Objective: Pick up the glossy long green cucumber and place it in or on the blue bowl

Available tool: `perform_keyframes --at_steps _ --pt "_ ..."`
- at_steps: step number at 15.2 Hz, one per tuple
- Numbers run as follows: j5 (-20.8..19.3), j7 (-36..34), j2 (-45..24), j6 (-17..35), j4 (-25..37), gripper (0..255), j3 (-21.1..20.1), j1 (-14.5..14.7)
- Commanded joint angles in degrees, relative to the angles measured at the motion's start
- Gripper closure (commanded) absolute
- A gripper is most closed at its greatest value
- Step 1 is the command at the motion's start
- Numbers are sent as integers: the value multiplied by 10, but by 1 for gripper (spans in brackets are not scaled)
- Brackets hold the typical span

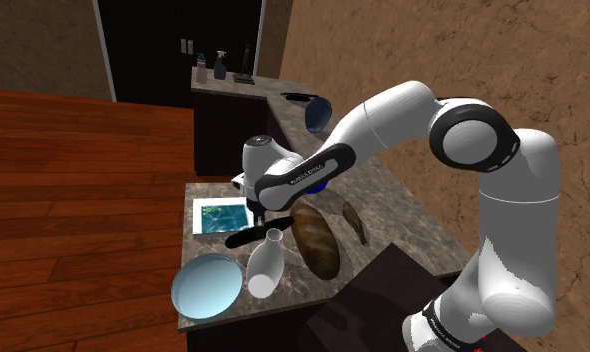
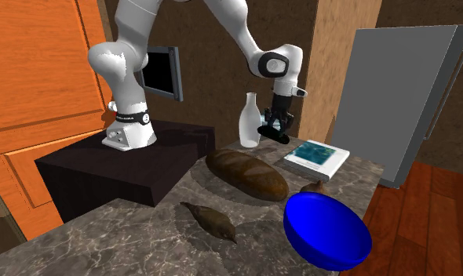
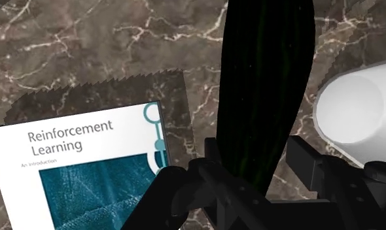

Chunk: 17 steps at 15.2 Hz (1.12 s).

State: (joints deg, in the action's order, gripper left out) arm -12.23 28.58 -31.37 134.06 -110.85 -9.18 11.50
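A long, very dark green cucumber [image 3: 267,78] runs out from between my black fingers, and its far end [image 1: 241,240] shows well away from the book, low over the marble counter [image 1: 393,215]. My gripper [image 3: 260,153] is shut on it, a finger against each side; it also appears beside the white bottle [image 2: 275,124]. The deep blue bowl [image 2: 326,229] stands at the counter's opposite end from the gripper, past the bread. A bit of that blue [image 1: 330,182] peeks out under my forearm.
A white bottle [image 1: 265,265] stands right beside the gripper. A "Reinforcement Learning" book [image 3: 80,170] lies on the other side. A bread loaf [image 2: 246,174] and a small brown object [image 2: 210,221] lie mid-counter. A pale blue bowl [image 1: 205,285] sits at the counter's front edge.
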Motion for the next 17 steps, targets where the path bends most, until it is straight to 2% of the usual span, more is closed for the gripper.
perform_keyframes --at_steps 1,15,17 --pt "3 3 13 -12 -1 255 -2 -2" --pt "24 20 84 -87 6 255 -14 -9" --pt "24 45 84 -85 5 255 -6 -27"
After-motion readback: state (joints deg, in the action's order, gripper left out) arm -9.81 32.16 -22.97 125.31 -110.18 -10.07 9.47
